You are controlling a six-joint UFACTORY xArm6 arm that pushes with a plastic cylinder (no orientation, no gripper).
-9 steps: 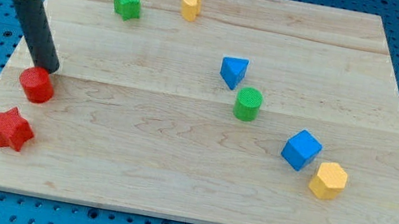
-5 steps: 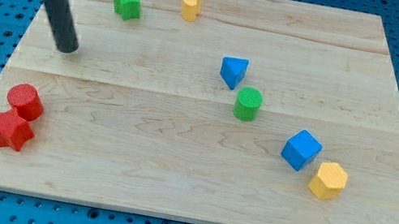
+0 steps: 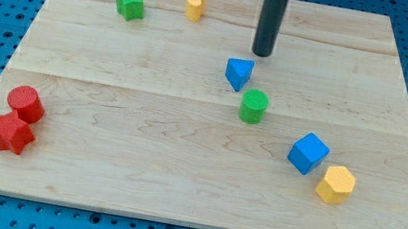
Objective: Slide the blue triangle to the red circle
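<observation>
The blue triangle (image 3: 238, 73) lies near the middle of the wooden board (image 3: 135, 170). The red circle (image 3: 26, 103) sits far off at the view's left, touching a red star (image 3: 11, 134) just below it. My tip (image 3: 262, 54) is a little above and to the right of the blue triangle, apart from it. The dark rod rises from the tip out of the view's top.
A green circle (image 3: 253, 106) stands just below and right of the blue triangle. A blue cube (image 3: 308, 153) and a yellow hexagon (image 3: 335, 185) lie at the right. A green star (image 3: 130, 4) and a yellow block (image 3: 195, 5) lie near the top edge.
My tip pushed the red circle down against the red star, then moved from the board's left to a spot just above and right of the blue triangle. The other blocks have not moved.
</observation>
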